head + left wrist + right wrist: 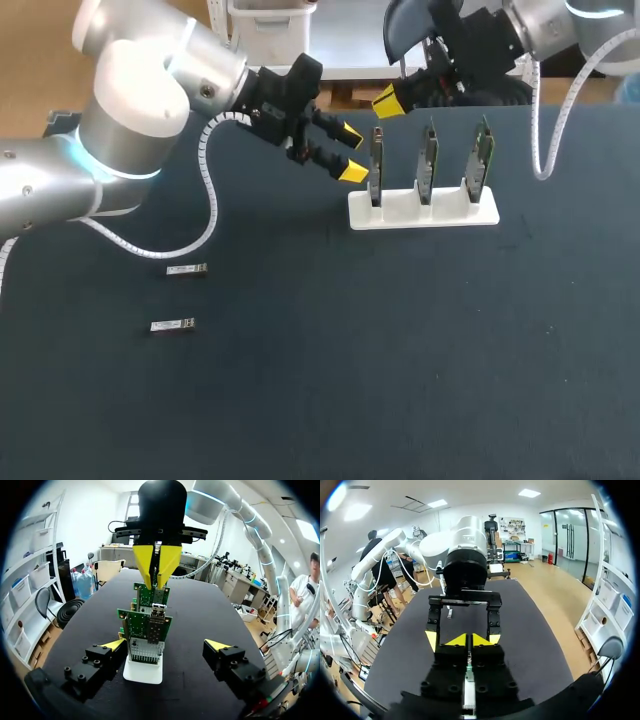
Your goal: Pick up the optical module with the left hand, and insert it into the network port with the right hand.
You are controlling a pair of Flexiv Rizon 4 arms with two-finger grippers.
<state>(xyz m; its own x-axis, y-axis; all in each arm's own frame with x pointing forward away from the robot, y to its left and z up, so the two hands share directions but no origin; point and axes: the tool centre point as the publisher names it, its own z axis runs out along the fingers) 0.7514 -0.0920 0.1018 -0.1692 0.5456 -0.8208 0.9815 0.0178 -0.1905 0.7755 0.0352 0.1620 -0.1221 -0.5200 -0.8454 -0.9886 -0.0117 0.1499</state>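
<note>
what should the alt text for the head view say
The left gripper, open, hangs beside the leftmost circuit board of three standing upright in a white holder, with the right gripper close to that board's top. Two optical modules lie apart on the dark table, on the left arm's side.

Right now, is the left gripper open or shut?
Open. The left gripper has its two yellow tips spread wide apart with nothing held between them; both the head and left wrist views show this.
</note>
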